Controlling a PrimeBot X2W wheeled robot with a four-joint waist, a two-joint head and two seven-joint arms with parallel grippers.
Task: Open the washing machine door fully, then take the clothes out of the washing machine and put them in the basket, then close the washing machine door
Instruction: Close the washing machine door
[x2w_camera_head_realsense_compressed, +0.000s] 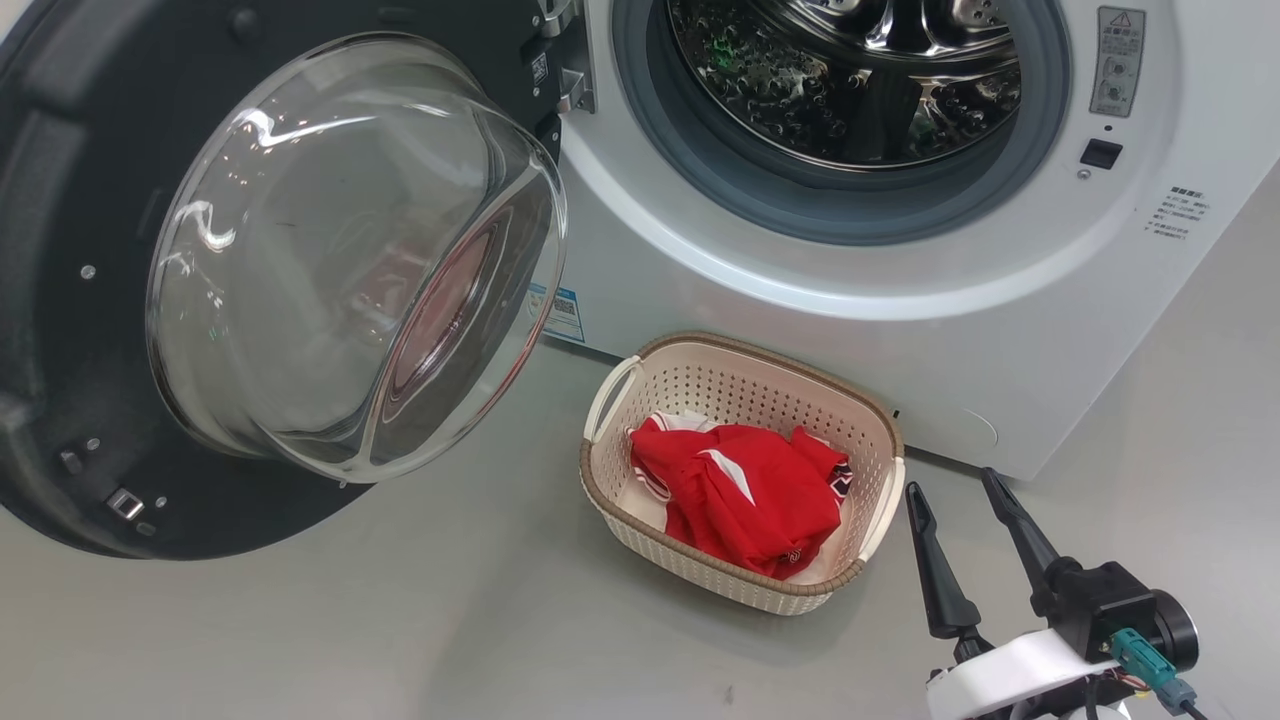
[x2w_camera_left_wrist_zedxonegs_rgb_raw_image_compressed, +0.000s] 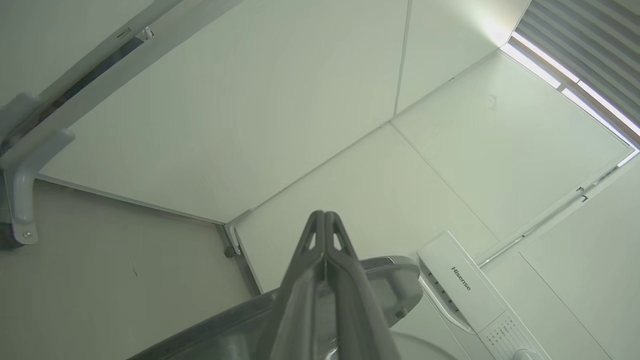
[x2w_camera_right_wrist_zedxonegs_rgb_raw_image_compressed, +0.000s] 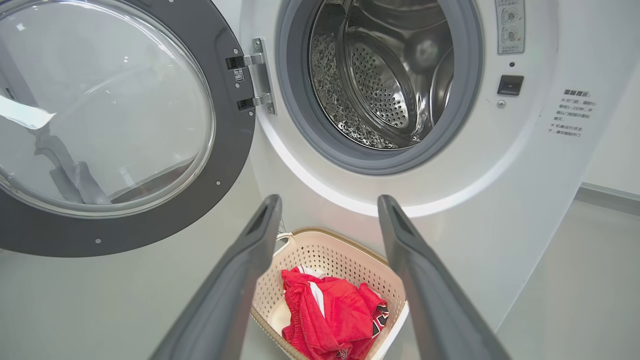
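Observation:
The washing machine door (x2w_camera_head_realsense_compressed: 60, 300) stands swung wide open to the left, its clear glass bowl (x2w_camera_head_realsense_compressed: 350, 260) bulging toward me. The white washing machine (x2w_camera_head_realsense_compressed: 900, 330) shows a bare steel drum (x2w_camera_right_wrist_zedxonegs_rgb_raw_image_compressed: 380, 80). The red clothes (x2w_camera_head_realsense_compressed: 745, 495) lie bunched in the cream basket (x2w_camera_head_realsense_compressed: 740, 385) on the floor in front of the machine. My right gripper (x2w_camera_head_realsense_compressed: 952, 483) hovers open and empty just right of the basket, and in the right wrist view the right gripper (x2w_camera_right_wrist_zedxonegs_rgb_raw_image_compressed: 328, 200) frames the basket (x2w_camera_right_wrist_zedxonegs_rgb_raw_image_compressed: 345, 250) and clothes (x2w_camera_right_wrist_zedxonegs_rgb_raw_image_compressed: 330, 310). My left gripper (x2w_camera_left_wrist_zedxonegs_rgb_raw_image_compressed: 325, 215) is shut on nothing, pointing up at pale wall panels.
Grey floor spreads around the basket and under the door. The left wrist view shows the machine's white control panel (x2w_camera_left_wrist_zedxonegs_rgb_raw_image_compressed: 465, 285) at lower right and a grey bracket (x2w_camera_left_wrist_zedxonegs_rgb_raw_image_compressed: 22, 200) at the left. A blue label (x2w_camera_head_realsense_compressed: 565, 312) sits low on the machine.

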